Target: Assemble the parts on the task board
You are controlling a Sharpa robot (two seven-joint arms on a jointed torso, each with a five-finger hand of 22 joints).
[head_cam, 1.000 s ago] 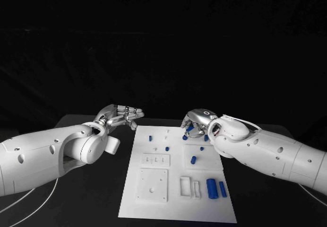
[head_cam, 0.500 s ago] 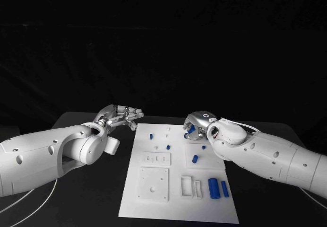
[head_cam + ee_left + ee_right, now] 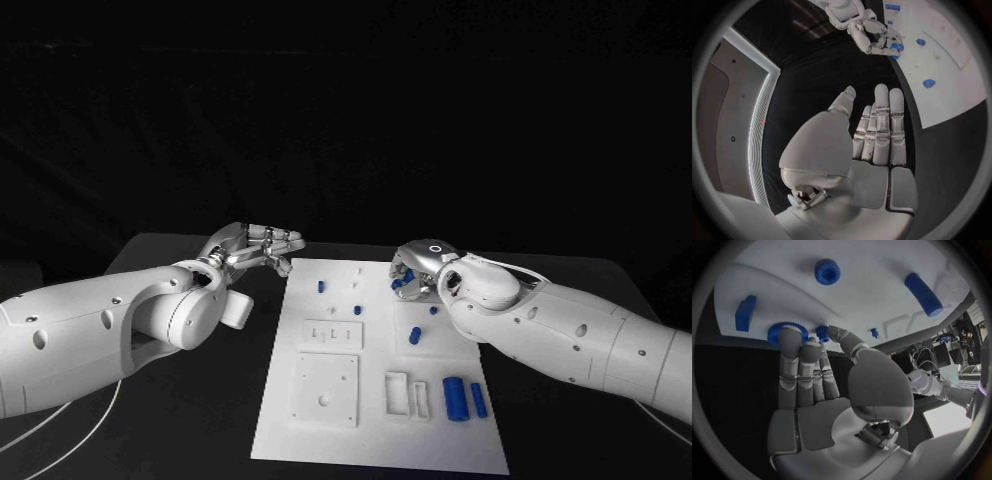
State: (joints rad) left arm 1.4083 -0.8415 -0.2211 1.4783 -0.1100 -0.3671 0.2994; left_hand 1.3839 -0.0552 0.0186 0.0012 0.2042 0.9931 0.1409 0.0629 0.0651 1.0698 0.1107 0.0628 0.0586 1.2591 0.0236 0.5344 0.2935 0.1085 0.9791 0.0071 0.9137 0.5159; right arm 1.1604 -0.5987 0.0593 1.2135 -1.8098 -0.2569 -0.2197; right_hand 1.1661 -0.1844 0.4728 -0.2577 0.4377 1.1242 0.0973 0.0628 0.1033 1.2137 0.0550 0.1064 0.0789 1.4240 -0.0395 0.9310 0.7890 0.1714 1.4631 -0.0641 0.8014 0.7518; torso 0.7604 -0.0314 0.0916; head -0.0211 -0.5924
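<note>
Right hand (image 3: 415,268): fingertips pressing a blue ring-shaped part (image 3: 786,331) at the task board's (image 3: 378,440) far edge; whether it grips the part, cannot tell.
Left hand (image 3: 257,246): fingers straight, holding nothing, hovering beside the board.

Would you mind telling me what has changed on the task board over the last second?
The right hand has drawn slightly nearer along the task board, its fingers reaching the blue ring-shaped part at the board's far right edge; whether it grips it is unclear. The left hand stayed beside the board's far left corner, holding nothing. The other blue parts have not moved.
</note>
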